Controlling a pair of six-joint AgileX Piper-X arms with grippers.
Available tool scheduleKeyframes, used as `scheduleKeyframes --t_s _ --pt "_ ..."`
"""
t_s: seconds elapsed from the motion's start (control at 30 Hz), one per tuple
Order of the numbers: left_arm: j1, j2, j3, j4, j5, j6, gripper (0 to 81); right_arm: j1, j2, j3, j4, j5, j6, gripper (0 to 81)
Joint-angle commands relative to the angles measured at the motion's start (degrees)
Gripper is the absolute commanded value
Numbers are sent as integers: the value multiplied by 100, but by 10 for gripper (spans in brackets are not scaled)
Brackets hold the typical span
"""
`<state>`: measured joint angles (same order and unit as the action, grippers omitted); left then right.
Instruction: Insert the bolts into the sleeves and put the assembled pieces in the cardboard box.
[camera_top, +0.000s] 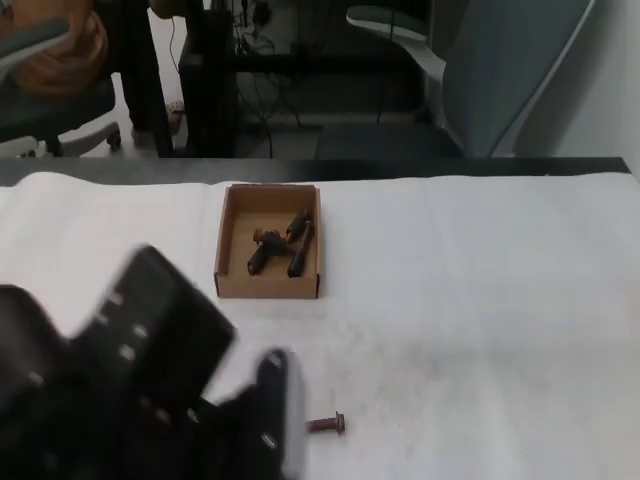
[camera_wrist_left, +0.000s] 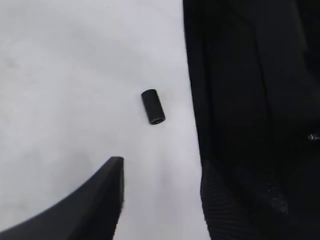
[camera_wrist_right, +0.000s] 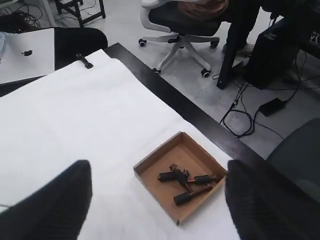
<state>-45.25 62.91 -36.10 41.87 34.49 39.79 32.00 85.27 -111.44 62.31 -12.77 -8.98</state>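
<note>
Lying crosswise, bolt head rightward | sleeve on side | left hand, right hand spread

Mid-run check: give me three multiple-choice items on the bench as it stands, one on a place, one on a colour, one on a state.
1. Where is the loose bolt relative to the cardboard box?
A. Inside it
B. On the white cloth, outside it
C. Balanced on its rim

2. What colour is the sleeve near the left gripper?
A. Black
B. Silver
C. Orange

3. How do the left gripper's fingers stand?
A. Shut on the sleeve
B. Open, with the sleeve lying free on the cloth
C. Shut on a bolt

Answers:
1. B: the high view shows the bolt alone on the cloth, apart from the box.
2. A: the left wrist view shows it black against the white cloth.
3. B: the fingers stand apart and touch nothing, and the sleeve lies beyond them.
</note>
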Motion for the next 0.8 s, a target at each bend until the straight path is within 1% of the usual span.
scheduleKeyframes --t_s 0.0,0.07,0.17,0.3,0.43,0.67,0.77 --pt "-621 243 -42 -398 -78 -269 455 21 -758 797 -251 -12 -54 700" --pt "-1000 429 -42 -581 -363 -533 455 21 -1203 1361 -558 19 4 700" --pt "-1288 820 -42 -958 -673 -885 455 21 -1888 2249 -960 -5 375 700" --pt "-1259 1416 -84 -1114 -699 -1000 455 21 -2674 3167 -1123 -4 633 700" --pt "-1258 2000 -294 -1081 -767 -980 455 21 -3328 3833 -1123 -4 797 700" --pt "-1269 2658 -762 -1118 -961 -980 455 -35 -3946 4297 -1225 19 898 700" --pt "-1288 2768 -813 -1101 -957 -980 455 -32 -4068 4318 -1225 267 898 700"
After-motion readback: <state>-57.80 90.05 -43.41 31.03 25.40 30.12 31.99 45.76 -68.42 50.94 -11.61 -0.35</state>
